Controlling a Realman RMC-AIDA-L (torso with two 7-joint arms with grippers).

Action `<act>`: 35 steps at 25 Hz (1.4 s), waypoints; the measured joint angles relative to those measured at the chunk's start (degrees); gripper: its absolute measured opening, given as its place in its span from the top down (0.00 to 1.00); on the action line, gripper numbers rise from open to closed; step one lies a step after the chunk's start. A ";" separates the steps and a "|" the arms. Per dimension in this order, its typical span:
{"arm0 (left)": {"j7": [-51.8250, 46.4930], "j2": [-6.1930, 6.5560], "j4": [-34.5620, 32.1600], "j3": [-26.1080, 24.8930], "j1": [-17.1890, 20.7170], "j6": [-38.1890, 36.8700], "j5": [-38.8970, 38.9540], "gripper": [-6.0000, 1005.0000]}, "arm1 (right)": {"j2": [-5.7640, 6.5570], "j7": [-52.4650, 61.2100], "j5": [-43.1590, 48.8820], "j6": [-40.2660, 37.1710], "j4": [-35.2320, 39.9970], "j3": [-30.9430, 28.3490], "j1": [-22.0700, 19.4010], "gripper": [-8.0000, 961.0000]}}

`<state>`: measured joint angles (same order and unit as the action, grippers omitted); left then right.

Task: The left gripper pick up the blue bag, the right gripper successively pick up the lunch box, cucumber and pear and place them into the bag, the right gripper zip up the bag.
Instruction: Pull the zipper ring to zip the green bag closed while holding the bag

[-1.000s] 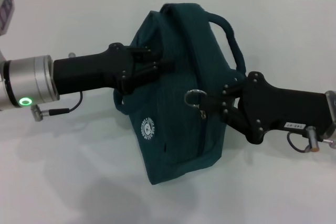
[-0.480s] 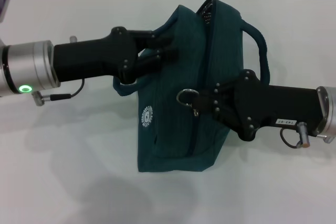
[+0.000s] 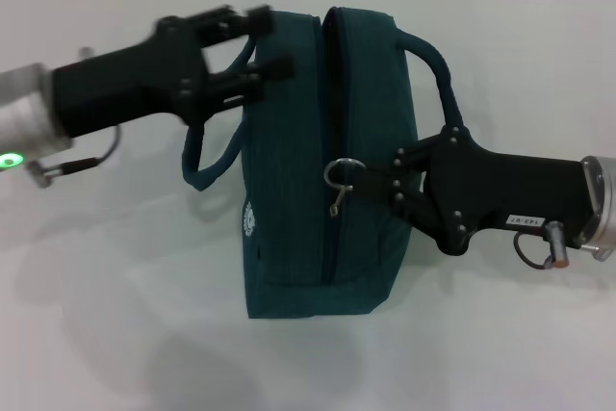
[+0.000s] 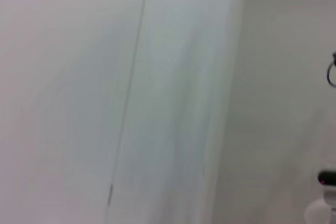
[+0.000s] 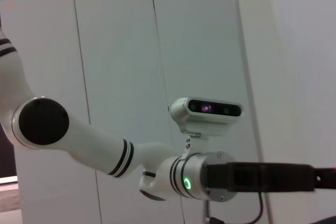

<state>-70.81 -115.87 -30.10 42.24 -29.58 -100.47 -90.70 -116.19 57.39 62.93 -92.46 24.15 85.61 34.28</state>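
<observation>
Blue bag point(image 3: 318, 156): seen in the head view standing on the white tabletop point(image 3: 125, 315), nearer the far edge than the near one and roughly midway between the left and right sides; the zip line is seen running along its upper face, from the far end toward the near end.
Zip: appears open from the far end down to about the ring pull; a metal ring pull point(image 3: 342, 178) lies about halfway along it.
Handles: one loop handle point(image 3: 433, 69) is arched on the side toward the right edge of the tabletop; the other point(image 3: 207, 156) hangs slack on the side toward the left edge.
Logo: a small white mark point(image 3: 248, 220) is seen on the bag's left side, partly turned out of sight.
Right tool point(image 3: 380, 183): reached in from the right edge, its fingertips brought together at the zip just beside the ring pull; the slider itself is hidden, so what is pinched cannot be told exactly.
Left tool point(image 3: 260, 45): held above the far left part of the bag, blurred; its fingers are spread apart, with nothing seen gripped between them, and the slack handle is seen hanging just below.
Contents: not visible, the bag's inside being hidden.
Left wrist view: only pale blurred surfaces are shown.
Right wrist view: the left arm point(image 5: 94, 145) with its green ring light point(image 5: 186, 183) is seen before white wall panels.
</observation>
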 joint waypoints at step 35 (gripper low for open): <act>5.40 -3.64 9.49 0.62 10.44 1.35 -3.41 0.25 | 0.00 -1.36 -6.43 4.13 0.22 2.20 4.20 0.98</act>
<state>-65.41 -119.52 -20.61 42.86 -19.14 -99.11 -94.10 -116.19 56.02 56.50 -88.33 24.38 87.81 38.48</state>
